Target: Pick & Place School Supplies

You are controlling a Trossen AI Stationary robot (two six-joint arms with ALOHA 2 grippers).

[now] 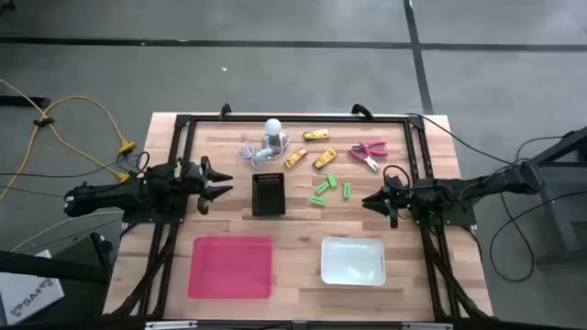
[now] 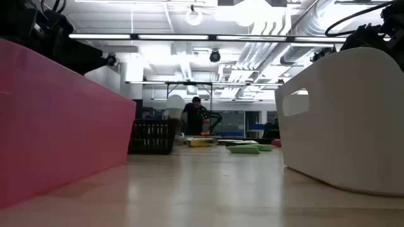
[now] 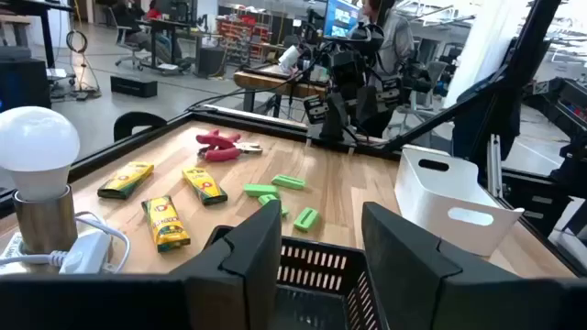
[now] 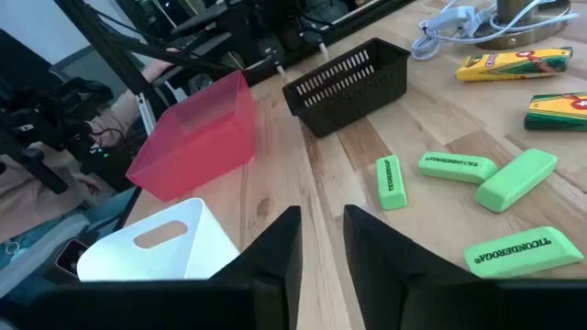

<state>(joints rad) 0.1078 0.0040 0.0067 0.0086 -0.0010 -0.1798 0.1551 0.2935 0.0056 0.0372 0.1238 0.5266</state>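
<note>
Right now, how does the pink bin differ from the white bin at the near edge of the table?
The pink bin sits on the left arm's side; the white bin sits on the right arm's side. The pink one looks larger from above. The white one has a cut-out handle slot in its wall; the pictures show none on the pink one. Both are open-topped, stand upright, and hold nothing that I can see.

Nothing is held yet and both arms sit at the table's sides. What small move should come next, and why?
Probably the right tool should ease forward and down toward the nearest green piece. Its fingers stand slightly apart and empty, the green pieces lie just ahead of it on the table, and the white bin waits close by. The left tool faces the black basket.
</note>
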